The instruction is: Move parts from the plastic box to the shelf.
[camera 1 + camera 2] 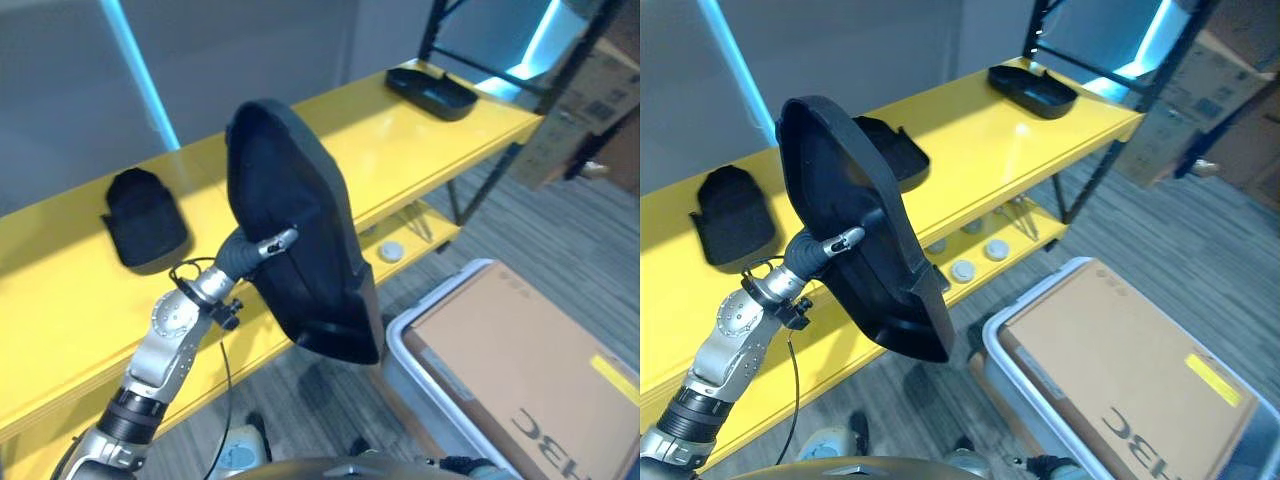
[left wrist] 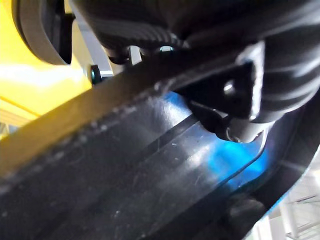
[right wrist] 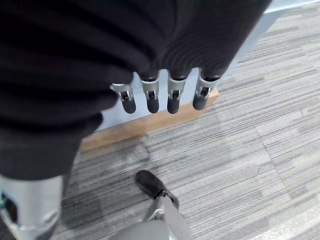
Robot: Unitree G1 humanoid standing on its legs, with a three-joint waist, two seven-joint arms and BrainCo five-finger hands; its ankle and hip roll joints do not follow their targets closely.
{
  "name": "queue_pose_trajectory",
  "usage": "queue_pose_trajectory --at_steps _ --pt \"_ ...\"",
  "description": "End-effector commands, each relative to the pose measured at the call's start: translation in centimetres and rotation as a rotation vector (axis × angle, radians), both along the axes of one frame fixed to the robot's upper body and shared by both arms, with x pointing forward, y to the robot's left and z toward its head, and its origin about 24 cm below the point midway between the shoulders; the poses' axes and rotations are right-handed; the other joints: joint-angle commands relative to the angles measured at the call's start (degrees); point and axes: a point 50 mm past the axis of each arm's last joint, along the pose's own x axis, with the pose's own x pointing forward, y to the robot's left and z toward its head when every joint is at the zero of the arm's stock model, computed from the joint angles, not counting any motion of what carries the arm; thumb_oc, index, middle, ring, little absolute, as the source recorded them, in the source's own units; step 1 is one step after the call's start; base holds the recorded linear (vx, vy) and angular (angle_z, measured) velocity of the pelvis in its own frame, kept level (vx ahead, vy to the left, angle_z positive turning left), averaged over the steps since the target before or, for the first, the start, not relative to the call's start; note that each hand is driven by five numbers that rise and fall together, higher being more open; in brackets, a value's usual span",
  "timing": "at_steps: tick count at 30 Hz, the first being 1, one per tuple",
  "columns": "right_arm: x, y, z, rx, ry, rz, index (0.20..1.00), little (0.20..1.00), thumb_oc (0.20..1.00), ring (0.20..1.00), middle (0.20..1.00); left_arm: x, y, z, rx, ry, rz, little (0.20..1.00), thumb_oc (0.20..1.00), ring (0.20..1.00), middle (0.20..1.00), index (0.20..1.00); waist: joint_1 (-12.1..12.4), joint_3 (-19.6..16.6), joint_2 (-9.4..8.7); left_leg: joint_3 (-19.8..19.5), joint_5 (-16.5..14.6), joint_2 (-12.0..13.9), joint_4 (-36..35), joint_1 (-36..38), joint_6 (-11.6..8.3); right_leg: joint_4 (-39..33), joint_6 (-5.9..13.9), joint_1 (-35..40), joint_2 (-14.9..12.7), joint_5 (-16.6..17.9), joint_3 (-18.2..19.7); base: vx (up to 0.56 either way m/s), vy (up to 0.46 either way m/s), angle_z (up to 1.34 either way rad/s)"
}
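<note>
My left hand point(image 1: 262, 247) is shut on a large black curved plastic part point(image 1: 295, 230), holding it upright and tilted in the air in front of the yellow shelf point(image 1: 60, 290). Its thumb lies on the near face; the fingers are hidden behind the part. Close up, the hand clamps the part's edge point(image 2: 150, 165). The grey plastic box point(image 1: 400, 335) stands on the floor at lower right, with a brown cardboard sheet point(image 1: 520, 350) over it. My right hand point(image 3: 150, 97) hangs above the carpet beside the box, fingers relaxed and holding nothing.
On the shelf lie a small black part point(image 1: 145, 215) at the left, another point(image 1: 895, 150) behind the held one, and a black tray-like part point(image 1: 432, 90) at the far right. Round white discs point(image 1: 390, 251) sit on the lower shelf. Cardboard boxes point(image 1: 580, 90) stand at the upper right.
</note>
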Motion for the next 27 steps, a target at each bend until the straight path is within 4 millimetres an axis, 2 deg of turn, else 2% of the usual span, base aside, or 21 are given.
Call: queue_pose_trajectory --at_steps 1,4,6,8,9,10,14,15,16,17,18,19,20,21,23,25,26,27 --pt "0.4 1.0 -0.4 0.013 0.076 0.100 1.000 1.000 1.000 1.000 1.000 -0.6 0.0 4.8 -0.025 -0.254 -0.055 0.200 0.200 0.200 0.200 0.200 0.59 -3.17 1.72 -0.85 5.01 1.92 -6.81 6.52 -2.44 1.22 0.36 -6.37 6.97 1.84 7.57 -0.14 0.170 1.00" --pt "1.1 1.6 -0.5 0.020 0.047 0.117 1.000 1.000 1.000 1.000 1.000 -1.0 -0.7 5.2 -0.010 -0.286 -0.108 0.200 0.200 0.200 0.200 0.200 0.23 -4.79 2.99 0.72 6.50 2.74 -11.23 9.48 -3.90 -0.17 0.96 -6.52 6.32 2.77 4.81 -0.19 0.283 1.45" --pt "2.5 2.1 -0.3 0.026 -0.001 0.087 1.000 1.000 1.000 1.000 1.000 -1.6 -1.4 5.9 -0.028 -0.308 -0.185 0.200 0.200 0.200 0.200 0.200 0.78 -5.83 4.09 1.61 7.11 2.31 -17.02 10.26 -4.45 -1.19 2.45 -6.52 4.97 3.98 4.10 -0.19 0.353 1.01" --pt "3.3 2.3 -0.2 0.014 -0.025 0.088 1.000 1.000 1.000 1.000 1.000 -1.9 -1.6 6.2 -0.043 -0.308 -0.226 0.200 0.200 0.200 0.200 0.200 1.17 -6.15 4.26 1.91 5.77 1.68 -18.02 9.49 -4.05 -1.25 3.36 -6.54 3.76 4.62 3.84 -0.11 0.267 0.77" --pt "4.4 2.8 0.0 -0.023 -0.070 0.100 1.000 1.000 1.000 1.000 1.000 -2.0 -1.8 6.5 -0.032 -0.306 -0.258 0.200 0.200 0.200 0.200 0.200 2.40 -6.16 4.44 1.18 5.13 0.65 -18.23 8.42 -3.27 -1.16 5.46 -6.96 1.30 6.84 3.51 -0.11 0.314 0.38" --pt "4.9 3.1 0.1 -0.037 -0.122 0.077 1.000 1.000 1.000 1.000 1.000 -2.1 -1.7 6.6 -0.026 -0.305 -0.273 0.200 0.200 0.200 0.200 0.200 3.02 -6.11 4.54 0.60 4.76 0.00 -18.52 8.28 -2.75 -0.91 6.23 -7.24 0.34 7.79 3.21 -0.09 0.279 0.23" --pt "6.9 4.2 0.6 -0.092 -0.246 0.030 1.000 1.000 1.000 1.000 1.000 -2.4 -1.6 6.9 -0.039 -0.288 -0.302 0.200 0.200 0.200 0.200 0.200 3.85 -5.80 5.18 -1.33 3.32 -2.26 -18.62 7.38 -0.51 4.35 6.52 -9.73 -2.75 8.33 3.23 -0.06 0.192 0.03" --pt "7.5 4.3 0.9 -0.139 -0.282 0.044 1.000 1.000 1.000 1.000 1.000 -2.2 -1.9 6.9 -0.067 -0.255 -0.299 0.200 0.200 0.200 0.200 0.200 2.93 -5.48 5.69 -2.84 3.07 -3.02 -18.62 6.67 0.76 8.06 5.90 -12.13 -2.53 7.68 5.64 -0.05 0.215 -0.11" --pt "7.4 4.2 0.9 -0.145 -0.286 0.035 1.000 1.000 1.000 1.000 1.000 -2.0 -2.0 6.9 -0.069 -0.249 -0.296 0.200 0.200 0.200 0.200 0.200 2.26 -5.34 5.78 -3.80 2.83 -3.44 -18.62 6.38 1.48 9.93 5.64 -13.33 -1.72 7.07 7.10 -0.04 0.257 -0.03" --pt "7.0 4.1 0.8 -0.152 -0.301 0.004 1.000 1.000 1.000 1.000 1.000 -1.8 -2.2 6.6 -0.067 -0.242 -0.289 0.200 0.200 0.200 0.200 0.200 1.01 -4.95 5.86 -5.03 2.50 -4.11 -18.62 6.24 2.51 12.60 5.35 -14.70 0.11 6.00 9.61 0.00 0.200 0.23" --pt "6.6 3.9 0.8 -0.157 -0.306 -0.013 1.000 1.000 1.000 1.000 1.000 -1.6 -2.3 6.2 -0.070 -0.239 -0.279 0.200 0.200 0.200 0.200 0.200 -0.54 -4.46 5.86 -6.66 2.38 -5.01 -18.62 6.17 3.47 14.99 5.00 -15.83 4.18 4.40 12.99 0.01 0.174 0.84" --pt "6.4 3.8 0.7 -0.161 -0.296 -0.006 1.000 1.000 1.000 1.000 1.000 -1.6 -2.4 6.0 -0.075 -0.235 -0.275 0.200 0.200 0.200 0.200 0.200 -1.10 -4.38 5.86 -7.31 2.56 -5.33 -18.62 5.94 3.71 15.52 4.64 -16.30 5.93 4.00 14.17 0.03 0.160 1.10" --pt "5.1 3.2 0.4 -0.176 -0.238 0.014 1.000 1.000 1.000 1.000 1.000 -1.7 -2.4 5.5 -0.107 -0.223 -0.271 0.200 0.200 0.200 0.200 0.200 -2.68 -3.76 5.64 -10.28 2.82 -6.63 -18.62 6.09 4.05 15.09 3.05 -16.39 11.15 2.59 19.00 0.02 0.092 1.10" --pt "4.9 3.2 0.3 -0.177 -0.228 0.016 1.000 1.000 1.000 1.000 1.000 -1.7 -2.4 5.4 -0.109 -0.221 -0.268 0.200 0.200 0.200 0.200 0.200 -2.85 -3.81 5.57 -10.76 3.07 -6.82 -18.62 5.86 4.04 14.53 2.81 -16.49 11.72 2.91 19.62 0.06 0.060 0.94" --pt "3.1 2.9 -0.2 -0.163 -0.145 -0.003 1.000 1.000 1.000 1.000 1.000 -1.6 -2.4 5.5 -0.136 -0.198 -0.262 0.200 0.200 0.200 0.200 0.200 -3.13 -3.78 4.85 -13.51 2.10 -8.96 -18.62 6.06 4.75 9.48 1.38 -14.30 13.04 1.60 21.35 0.08 -0.027 0.96" --pt "1.0 2.8 -0.8 -0.110 -0.036 -0.004 1.000 1.000 1.000 1.000 1.000 -1.3 -2.4 5.4 -0.163 -0.156 -0.217 0.200 0.200 0.200 0.200 0.200 -1.84 -3.80 4.00 -14.73 1.92 -10.09 -15.52 5.86 3.80 5.37 0.65 -11.65 12.17 1.88 22.46 0.09 -0.032 0.77" --pt "-0.3 2.4 -1.0 -0.054 0.063 0.030 1.000 1.000 1.000 1.000 1.000 -1.2 -2.4 5.6 -0.178 -0.111 -0.236 0.200 0.200 0.200 0.200 0.200 0.98 -2.29 2.48 -14.45 5.15 -10.14 -0.70 -2.95 0.84 1.40 -0.26 -7.31 10.09 2.54 22.22 0.06 -0.008 0.68" --pt "-0.4 2.3 -1.0 -0.056 0.073 0.040 1.000 1.000 1.000 1.000 1.000 -1.2 -2.3 5.5 -0.171 -0.104 -0.242 0.200 0.200 0.200 0.200 0.200 1.29 -2.13 2.34 -14.42 5.44 -9.72 0.54 -4.05 0.46 1.23 -0.29 -7.01 9.94 2.63 22.13 0.06 0.027 0.48"
